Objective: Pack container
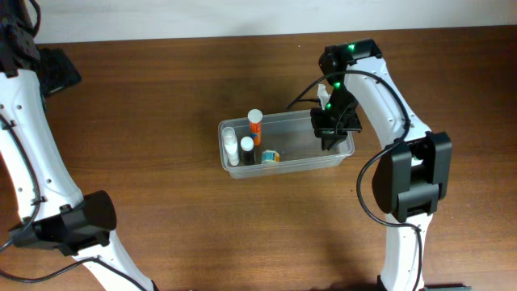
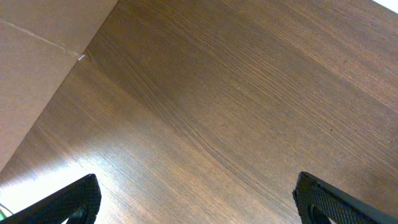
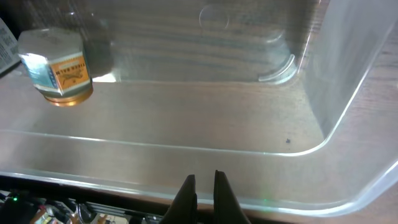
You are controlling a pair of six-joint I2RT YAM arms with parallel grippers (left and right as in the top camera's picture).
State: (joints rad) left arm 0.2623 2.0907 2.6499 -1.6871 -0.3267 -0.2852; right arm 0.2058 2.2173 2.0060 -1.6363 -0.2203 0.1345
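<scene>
Container (image 1: 343, 151) sits mid-bench (image 1: 161, 97), long axis left-right, upright, already holding a few items clustered at its left end: a white-capped orange bottle (image 1: 255, 125), a small white bottle, a small black bottle with a white cap, and a small jar with an orange label (image 3: 59, 71). The right end of the tub is bare. My right gripper (image 3: 204, 186) hangs over that bare right end, jaws slightly open, nothing between them that I can see. Left gripper (image 2: 199, 199) is parked well apart over bare wood, jaws spread wide, empty. Handling guess: thin clear plastic, light, walls likely flex if squeezed, smooth and slippery, and it will slide on the wood if nudged rather than resist. Contents shift the weight to the left end, so a lift from the right rim would probably tip it. Best hold, I'd say: pinch the rim on a long wall near the middle, or steady one end with one arm while the other loads. Hard to make out: the clear walls blend with wood grain in the wrist view, so the rim edge reads only as highlights. My right arm covers the tub's far right corner from overhead. Bottle labels are unreadable, and a white object behind my right wrist is mostly hidden.
</scene>
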